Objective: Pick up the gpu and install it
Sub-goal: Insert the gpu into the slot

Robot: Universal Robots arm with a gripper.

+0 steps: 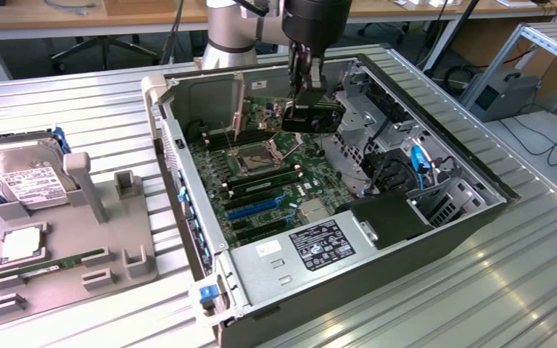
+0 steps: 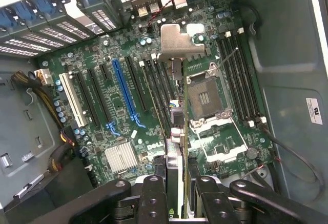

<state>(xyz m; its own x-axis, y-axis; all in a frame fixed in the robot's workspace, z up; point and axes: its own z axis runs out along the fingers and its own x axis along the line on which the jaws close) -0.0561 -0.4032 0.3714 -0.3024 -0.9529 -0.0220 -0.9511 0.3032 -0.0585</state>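
The exterior view looks down at a slant, from mid distance, across the worktop [image 1: 85, 101] into the open computer case [image 1: 452, 225], while the wrist view looks from close above, past the hand [image 2: 177, 183] and the gpu [image 2: 174, 152], onto the motherboard [image 2: 102, 106] that both views share.

- gpu [image 2: 175, 157] is seen edge-on between the gripper [image 2: 178, 190] fingers in the wrist view; its face shows only in the exterior view.
- The card hides the motherboard [image 2: 97, 137] strip under it. Can't tell if its edge touches a slot.
- Gripper body is cut off by the wrist picture's edge.
- arm [image 1: 230, 29] is cut by the exterior view's top edge.
- Print on the hard drive [image 1: 22, 174] and the power supply label [image 1: 322, 245] is too small to read.
- computer case [image 1: 405, 254] near corner runs off the bottom edge.
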